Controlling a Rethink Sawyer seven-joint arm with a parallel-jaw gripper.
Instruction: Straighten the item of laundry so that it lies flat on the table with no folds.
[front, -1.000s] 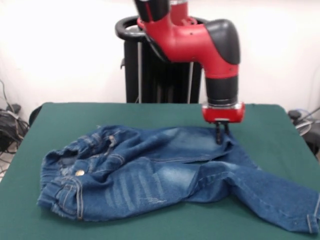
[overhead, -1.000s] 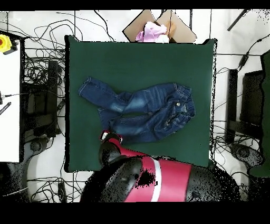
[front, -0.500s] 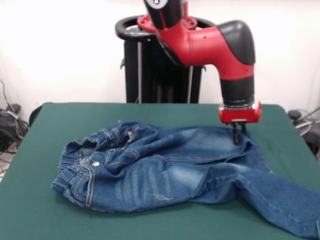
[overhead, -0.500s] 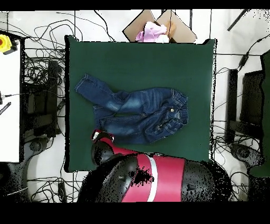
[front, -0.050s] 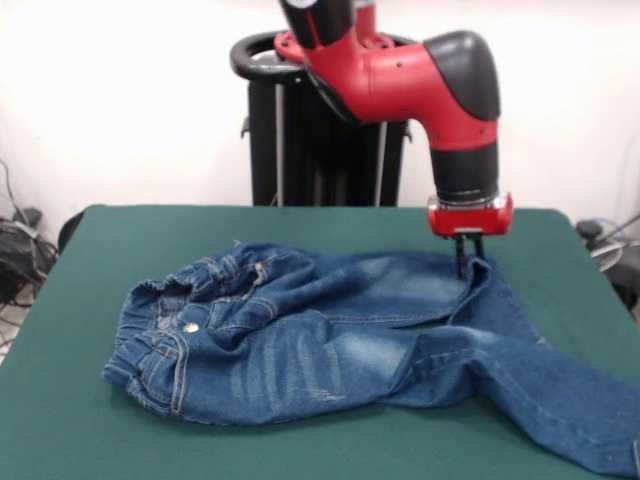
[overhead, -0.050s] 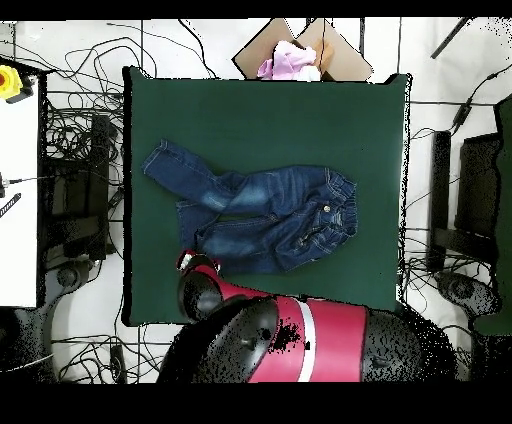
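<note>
The item of laundry (front, -0.050s: 320, 340), a small pair of blue jeans, lies rumpled on the green table (front, -0.050s: 300, 225). Its waistband is at the left in the front view. One leg runs off toward the lower right, and the other leg is folded back behind it. My gripper (front, -0.050s: 467, 263) stands at the far right end of that folded leg. Its fingers are shut on the denim edge, which is lifted slightly off the table. In the overhead view the jeans (overhead, -0.050s: 265, 215) lie across the table's (overhead, -0.050s: 300, 110) middle. There my arm (overhead, -0.050s: 200, 280) hides the gripper's fingers.
A cardboard box holding pink cloth (overhead, -0.050s: 292, 58) sits just beyond the table's top edge in the overhead view. Cables and equipment lie on the floor around the table. A white bench (overhead, -0.050s: 20, 190) stands at the left.
The jeans were dragged to the right in the front view during the first half second. Since then the gripper has risen a little and moved slightly left, raising the denim edge.
</note>
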